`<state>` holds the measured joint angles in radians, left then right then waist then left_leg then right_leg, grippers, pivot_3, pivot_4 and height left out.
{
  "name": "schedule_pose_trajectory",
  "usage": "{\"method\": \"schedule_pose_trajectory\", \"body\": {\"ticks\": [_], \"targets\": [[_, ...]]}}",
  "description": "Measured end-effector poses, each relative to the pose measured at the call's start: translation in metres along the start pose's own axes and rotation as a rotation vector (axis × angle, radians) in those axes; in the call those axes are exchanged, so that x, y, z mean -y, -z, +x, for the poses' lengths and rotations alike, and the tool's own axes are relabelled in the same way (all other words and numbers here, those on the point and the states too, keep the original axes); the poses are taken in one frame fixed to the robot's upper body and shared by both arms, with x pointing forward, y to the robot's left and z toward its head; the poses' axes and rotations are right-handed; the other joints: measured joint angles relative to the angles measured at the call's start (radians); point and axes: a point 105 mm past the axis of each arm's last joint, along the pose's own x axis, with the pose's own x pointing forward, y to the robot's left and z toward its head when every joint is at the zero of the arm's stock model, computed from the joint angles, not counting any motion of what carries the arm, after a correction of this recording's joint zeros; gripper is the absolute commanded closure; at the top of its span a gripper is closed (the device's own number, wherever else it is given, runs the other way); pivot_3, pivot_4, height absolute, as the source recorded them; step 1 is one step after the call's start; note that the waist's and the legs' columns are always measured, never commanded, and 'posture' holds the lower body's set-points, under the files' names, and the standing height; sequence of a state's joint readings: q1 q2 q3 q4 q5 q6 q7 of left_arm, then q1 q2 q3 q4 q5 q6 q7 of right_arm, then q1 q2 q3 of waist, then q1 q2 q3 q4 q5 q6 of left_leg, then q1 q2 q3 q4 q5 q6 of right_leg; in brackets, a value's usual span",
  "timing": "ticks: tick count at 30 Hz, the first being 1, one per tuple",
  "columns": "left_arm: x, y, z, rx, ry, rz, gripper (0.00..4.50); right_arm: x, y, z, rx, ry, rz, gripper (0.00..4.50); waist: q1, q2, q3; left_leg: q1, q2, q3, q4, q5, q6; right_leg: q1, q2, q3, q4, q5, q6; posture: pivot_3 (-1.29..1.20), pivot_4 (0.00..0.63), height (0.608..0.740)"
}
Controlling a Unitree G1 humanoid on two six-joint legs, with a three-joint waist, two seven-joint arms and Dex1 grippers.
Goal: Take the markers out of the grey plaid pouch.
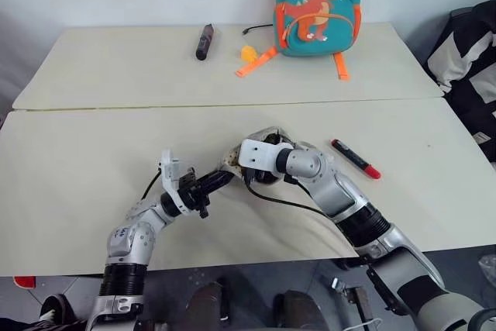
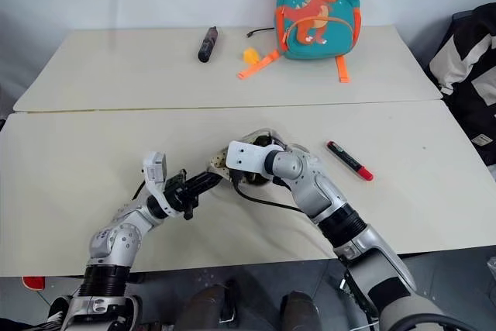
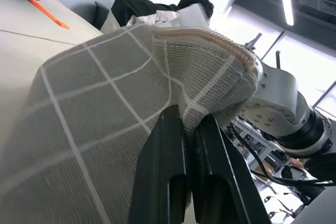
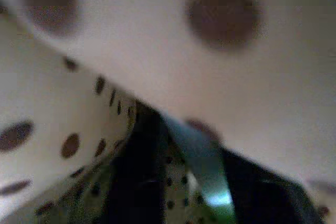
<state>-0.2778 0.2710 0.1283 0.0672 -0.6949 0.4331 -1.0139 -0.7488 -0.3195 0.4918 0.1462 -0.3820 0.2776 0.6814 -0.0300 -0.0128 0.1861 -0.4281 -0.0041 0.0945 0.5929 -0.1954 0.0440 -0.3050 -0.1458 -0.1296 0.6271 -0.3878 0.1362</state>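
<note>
Pale surface (image 1: 77, 184), two slabs meeting at a seam. Teal dinosaur backpack (image 1: 318, 7) upright at the far edge, orange straps trailing toward the robot; a dark thick stick (image 1: 204, 41) lies to its left.

Right arm reaches forward and bends in toward centre, wrist angled down. Right hand (image 4: 184, 182) is buried in the mouth of the grey plaid pouch (image 3: 105, 108); the wrist view shows cream dotted lining close around its dark fingers with a light green marker (image 4: 202, 163) between them. Whether those fingers are clamped cannot be told.

Left arm low, forearm pointing forward and right, slightly raised. Left hand (image 3: 186, 129): fingers together, pinching the pouch's fabric edge and holding it off the surface.

Black marker with red cap (image 1: 355, 158) lies on the surface, right of the right arm, apart from the pouch.
</note>
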Motion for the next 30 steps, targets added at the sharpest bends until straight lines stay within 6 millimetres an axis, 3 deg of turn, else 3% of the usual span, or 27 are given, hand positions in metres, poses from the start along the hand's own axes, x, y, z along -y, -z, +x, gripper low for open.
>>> {"method": "schedule_pose_trajectory", "body": {"ticks": [6, 13, 19, 21, 30], "targets": [[0.004, -0.002, 0.003, 0.001, 0.016, 0.012, 4.50, 0.003, 0.001, -0.011, 0.016, -0.009, -0.023, 3.91, 0.003, 0.000, 0.000, 0.000, 0.000, 0.000, 0.000, 0.000, 0.000, 0.000, 0.000, 0.001, -0.001, 0.000, 0.000, 0.00, 0.150, 0.740], [0.010, 0.004, 0.012, -0.006, 0.066, 0.006, 4.50, 0.003, 0.002, -0.054, 0.012, -0.165, -0.007, 4.00, 0.017, 0.000, 0.000, -0.001, -0.001, 0.000, 0.000, 0.000, 0.000, 0.000, -0.002, 0.002, -0.002, 0.000, 0.000, 0.00, 0.150, 0.740], [0.011, -0.005, 0.018, 0.016, 0.091, 0.063, 4.50, 0.018, -0.016, -0.085, 0.043, -0.241, 0.052, 4.01, 0.021, 0.000, 0.000, -0.002, 0.000, 0.000, 0.000, 0.000, 0.000, 0.000, -0.003, 0.000, -0.004, 0.000, 0.000, 0.00, 0.150, 0.740], [0.004, -0.009, 0.011, 0.028, 0.047, 0.076, 4.50, 0.024, -0.021, -0.094, 0.054, -0.250, 0.066, 4.01, 0.022, 0.000, 0.000, -0.002, 0.000, 0.000, 0.000, 0.000, 0.000, 0.000, -0.003, 0.000, -0.004, 0.000, 0.000, 0.00, 0.150, 0.740], [-0.001, -0.005, 0.007, 0.021, 0.018, 0.062, 4.50, 0.014, -0.031, -0.106, 0.082, -0.344, 0.143, 4.01, 0.028, 0.000, 0.000, -0.006, 0.000, -0.002, 0.001, -0.001, 0.001, -0.001, -0.003, -0.001, -0.006, 0.000, 0.000, 0.00, 0.150, 0.740]]}}
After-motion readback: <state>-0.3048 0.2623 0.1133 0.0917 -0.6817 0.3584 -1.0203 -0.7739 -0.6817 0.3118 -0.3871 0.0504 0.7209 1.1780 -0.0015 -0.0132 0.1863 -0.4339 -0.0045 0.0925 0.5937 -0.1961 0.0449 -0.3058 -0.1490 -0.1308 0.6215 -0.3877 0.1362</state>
